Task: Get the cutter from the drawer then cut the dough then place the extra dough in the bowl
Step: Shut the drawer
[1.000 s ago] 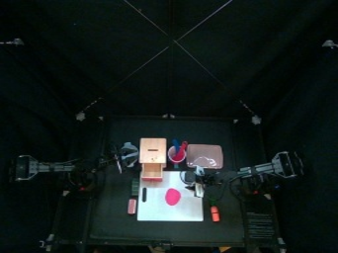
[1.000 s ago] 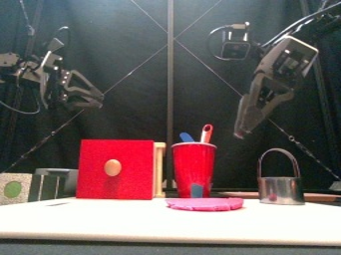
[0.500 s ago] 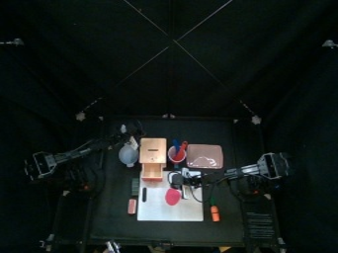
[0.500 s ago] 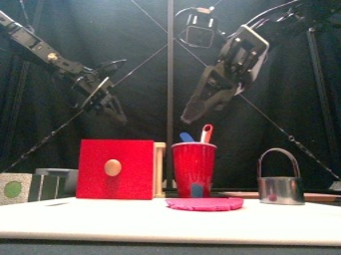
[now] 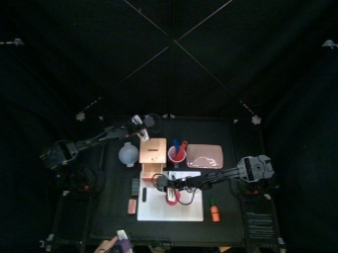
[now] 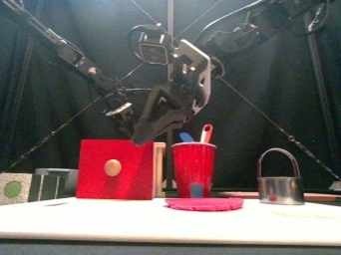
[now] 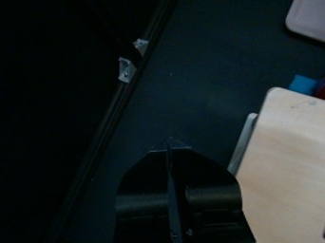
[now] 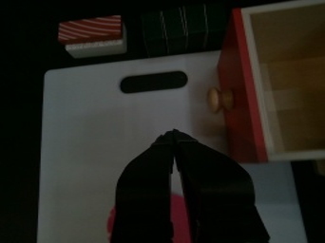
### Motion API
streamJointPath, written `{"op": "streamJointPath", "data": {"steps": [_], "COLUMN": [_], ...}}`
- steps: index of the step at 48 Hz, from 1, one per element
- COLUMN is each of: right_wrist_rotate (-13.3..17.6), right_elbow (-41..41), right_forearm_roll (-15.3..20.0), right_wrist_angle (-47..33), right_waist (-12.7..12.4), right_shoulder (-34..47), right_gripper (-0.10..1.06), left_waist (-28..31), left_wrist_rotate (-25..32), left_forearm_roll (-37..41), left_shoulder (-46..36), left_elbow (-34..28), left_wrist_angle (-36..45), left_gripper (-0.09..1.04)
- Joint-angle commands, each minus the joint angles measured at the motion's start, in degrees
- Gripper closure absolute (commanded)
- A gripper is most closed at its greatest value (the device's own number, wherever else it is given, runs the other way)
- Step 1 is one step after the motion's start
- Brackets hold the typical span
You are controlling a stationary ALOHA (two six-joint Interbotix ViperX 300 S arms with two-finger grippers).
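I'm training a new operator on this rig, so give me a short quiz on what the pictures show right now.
1. True or false: the right hand is shut and holds nothing.
2. What lies on the white cutting board? A: dough. B: bowl. C: pink tray.
3. Fill in: in the front view, the metal ___ stands right of the red cup.
Key: 1 true; 2 A; 3 cutter.
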Motion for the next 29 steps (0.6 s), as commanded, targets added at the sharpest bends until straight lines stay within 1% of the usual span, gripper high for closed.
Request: {"op": "streamJointPath", "data": {"steps": [1, 12, 13, 15, 19, 22, 29], "right_wrist_rotate": [0.0, 0.09, 0.09, 0.0, 0.0, -0.18, -0.35], "right_elbow": [-2.9, -6.33, -6.68, -7.29, -8.7, -9.58, -11.43], "right_forearm_roll": [0.0, 0.0, -0.09, -0.18, -0.26, -0.26, -1.85], "right_wrist_angle": [0.09, 1.23, 1.49, 2.2, 3.96, 5.19, 8.0], "right_waist": [0.0, 0.0, 0.0, -0.09, -0.18, -0.35, -0.35], "right_shoulder": [0.7, 4.31, 4.48, 5.1, 6.15, 6.59, 7.65], "right_gripper": [0.65, 0.65, 0.65, 0.65, 0.65, 0.65, 0.65], "left_waist": [0.44, 3.34, 3.78, 4.31, 5.01, 5.1, 4.83], "left_wrist_rotate": [5.8, 25.49, 27.6, 30.32, 34.01, 35.86, 36.21], "left_forearm_roll": [-5.36, -23.03, -25.66, -28.74, -33.57, -35.07, -34.98], "left_shoulder": [0.97, 3.69, 4.13, 4.48, 5.36, 5.63, 6.15], "left_elbow": [-3.6, -5.45, -5.71, -6.06, -6.5, -6.59, -6.33], "left_wrist_angle": [1.85, 8.0, 8.88, 10.37, 11.6, 11.69, 11.69], "left_gripper": [0.63, 0.63, 0.63, 0.63, 0.63, 0.63, 0.63]}}
